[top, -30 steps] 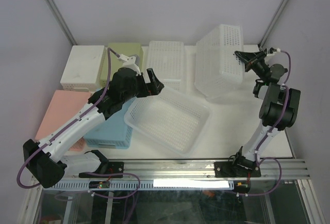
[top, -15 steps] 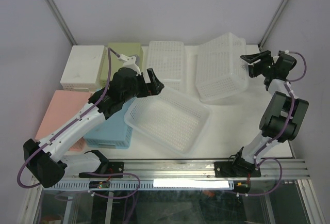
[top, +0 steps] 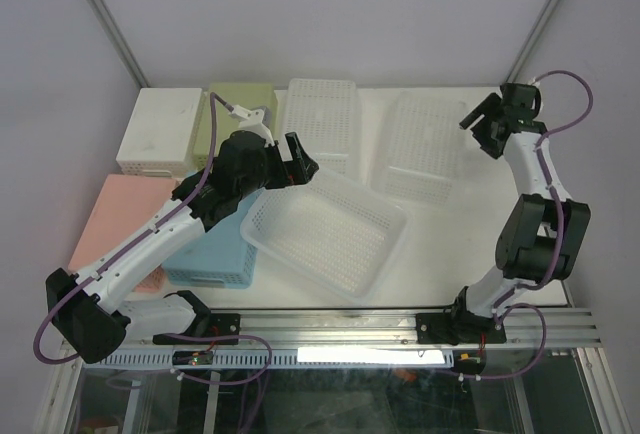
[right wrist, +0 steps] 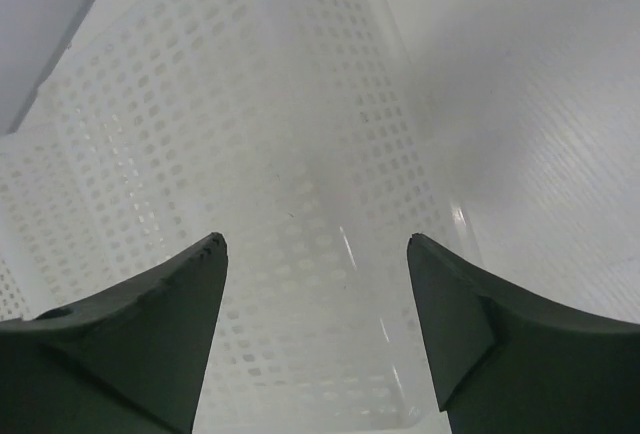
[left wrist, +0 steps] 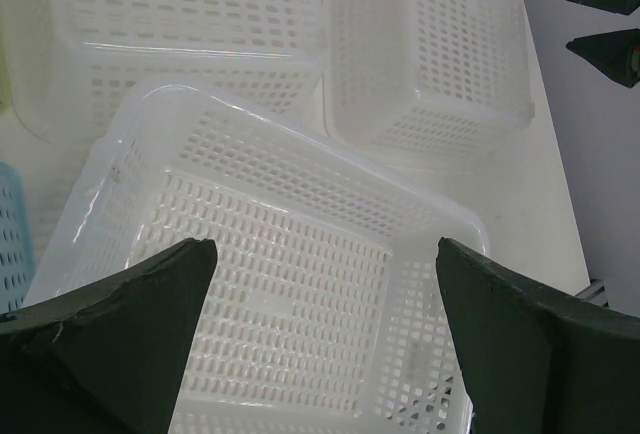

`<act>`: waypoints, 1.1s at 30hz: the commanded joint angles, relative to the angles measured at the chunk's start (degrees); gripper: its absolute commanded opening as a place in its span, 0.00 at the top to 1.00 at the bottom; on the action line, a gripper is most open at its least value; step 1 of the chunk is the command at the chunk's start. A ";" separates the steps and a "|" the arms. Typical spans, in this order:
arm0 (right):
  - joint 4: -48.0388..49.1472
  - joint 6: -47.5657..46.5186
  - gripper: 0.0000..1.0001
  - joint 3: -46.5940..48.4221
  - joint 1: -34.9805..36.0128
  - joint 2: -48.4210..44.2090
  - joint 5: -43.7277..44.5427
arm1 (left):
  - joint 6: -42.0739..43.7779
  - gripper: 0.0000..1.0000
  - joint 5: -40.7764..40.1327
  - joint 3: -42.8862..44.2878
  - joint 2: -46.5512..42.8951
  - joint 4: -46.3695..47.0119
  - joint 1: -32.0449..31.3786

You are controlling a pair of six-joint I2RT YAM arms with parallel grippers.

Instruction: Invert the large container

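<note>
Large white perforated plastic container [top: 422, 146] lies flat at upper right of top view, apparently base-up, so flip looks done; right gripper [top: 480, 124] just beside it, jaws spread & empty, left gripper [top: 304, 158] also wide open, empty, mid-frame; only pull-back left.

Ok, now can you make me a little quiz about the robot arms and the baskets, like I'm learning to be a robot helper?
1. True or false: the right gripper is gripping the large container.
2. What colour is the basket beside the pink box? A blue, B red, C black.
3. Fill in: the ___ gripper hangs over the shallow white basket.

Key
1. False: its fingers are open and off the container.
2. A: it is the blue basket.
3. Left: the left gripper is open above it.
</note>
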 commanded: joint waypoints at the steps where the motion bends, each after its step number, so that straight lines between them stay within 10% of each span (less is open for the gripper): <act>1: -3.88 -6.30 0.24 4.17 5.36 -8.67 19.09 | 0.57 0.01 0.31 1.38 -0.51 1.50 -0.33; 8: 1.50 -10.95 0.28 -1.74 15.09 -17.02 9.59 | 0.25 0.01 0.56 1.04 0.13 2.11 -0.32; 14: 4.63 -6.73 0.63 -11.36 25.26 -19.00 4.56 | 0.30 0.01 0.94 0.86 0.25 2.46 -0.33; 20: 6.95 -5.25 0.74 -13.17 36.86 -14.32 7.02 | 0.32 0.01 1.42 1.05 0.71 2.60 -0.33; 33: 0.06 -6.26 0.81 -6.70 33.23 -0.57 22.38 | -0.51 0.01 2.62 -1.60 -1.60 2.69 -0.52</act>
